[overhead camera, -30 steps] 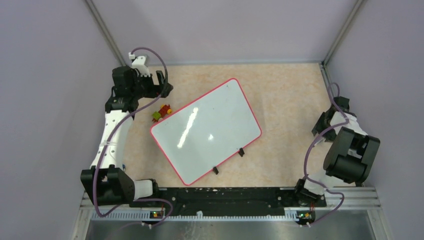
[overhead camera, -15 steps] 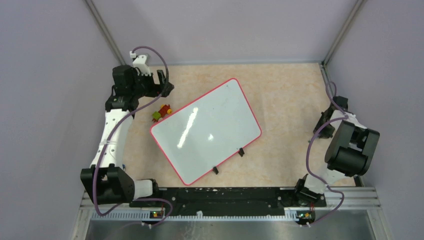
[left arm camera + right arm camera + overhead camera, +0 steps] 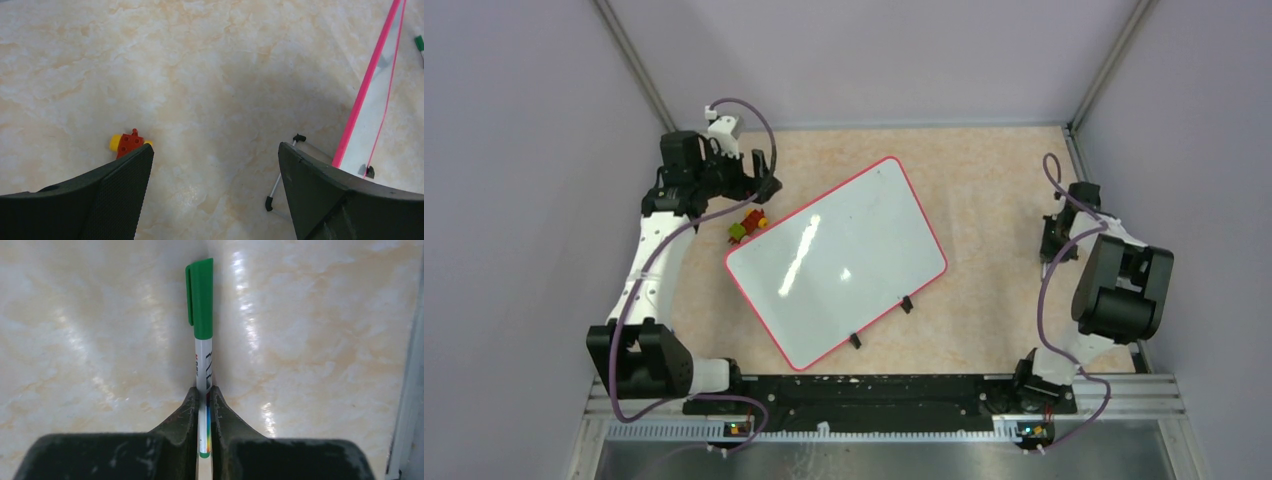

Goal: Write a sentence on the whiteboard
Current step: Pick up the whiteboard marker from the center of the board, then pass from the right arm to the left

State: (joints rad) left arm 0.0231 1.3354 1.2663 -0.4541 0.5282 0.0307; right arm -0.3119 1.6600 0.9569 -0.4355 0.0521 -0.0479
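Beige marbled surface [image 3: 984,200] inside a grey-walled cell, seen from above, with two robot arms bolted at its near edge. At the centre lies the whiteboard [image 3: 836,262], turned at an angle, red-pink rimmed, with two small black feet of its stand showing at its near edge. Its face is blank apart from glare; no part of the sentence is written. Well to the right of the whiteboard, the right claw [image 3: 204,392] is closed around the white barrel of a green marker [image 3: 202,330], which appears to lie flat on the surface with its green cap on. Just off the whiteboard's far left corner, the left claw [image 3: 214,150] hangs wide open, holding nothing, near a small cluster of toy bricks [image 3: 747,226]. By this view only the grasp on the marker is made; lifting, uncapping, reaching the whiteboard and all the writing remain
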